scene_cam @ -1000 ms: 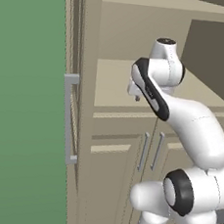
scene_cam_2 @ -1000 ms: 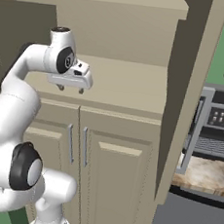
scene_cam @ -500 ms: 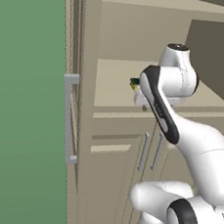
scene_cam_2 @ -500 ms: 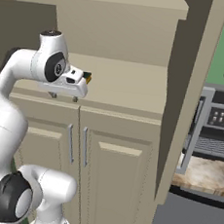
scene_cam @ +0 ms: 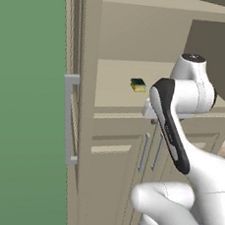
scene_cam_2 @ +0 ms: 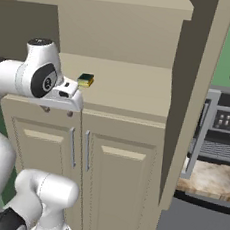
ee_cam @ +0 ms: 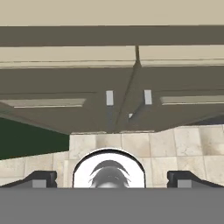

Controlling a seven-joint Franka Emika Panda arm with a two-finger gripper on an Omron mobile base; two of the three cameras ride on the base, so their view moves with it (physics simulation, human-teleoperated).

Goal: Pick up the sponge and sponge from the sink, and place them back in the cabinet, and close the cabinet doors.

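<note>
One sponge [scene_cam: 138, 85] [scene_cam_2: 85, 80], dark green over yellow, lies free on the beige inner shelf [scene_cam_2: 124, 90] of the cabinet [scene_cam: 138, 33]. Both cabinet doors stand open. The left door shows edge-on with its long silver bar handle [scene_cam: 69, 119], and the right door [scene_cam_2: 202, 71] is swung out. My gripper [scene_cam_2: 57, 110] [ee_cam: 112, 179] hangs just outside the shelf's front edge, in front of and below the sponge, pointing down. Its fingertips [ee_cam: 39, 178] stand wide apart, open, with nothing between them. The sink is out of view.
Below the shelf are two shorter beige doors with small handles [scene_cam_2: 78, 148] [ee_cam: 127, 98], both shut. A stove front [scene_cam_2: 220, 133] and a marbled counter [scene_cam_2: 210, 180] sit at right. A green wall [scene_cam: 22, 99] runs along the left. Tiled floor [ee_cam: 192, 144] lies below.
My hand has drawn back from the shelf and dropped to its front edge, still pointing down. The sponge, beside the fingers half a second ago, now lies uncovered on the shelf.
</note>
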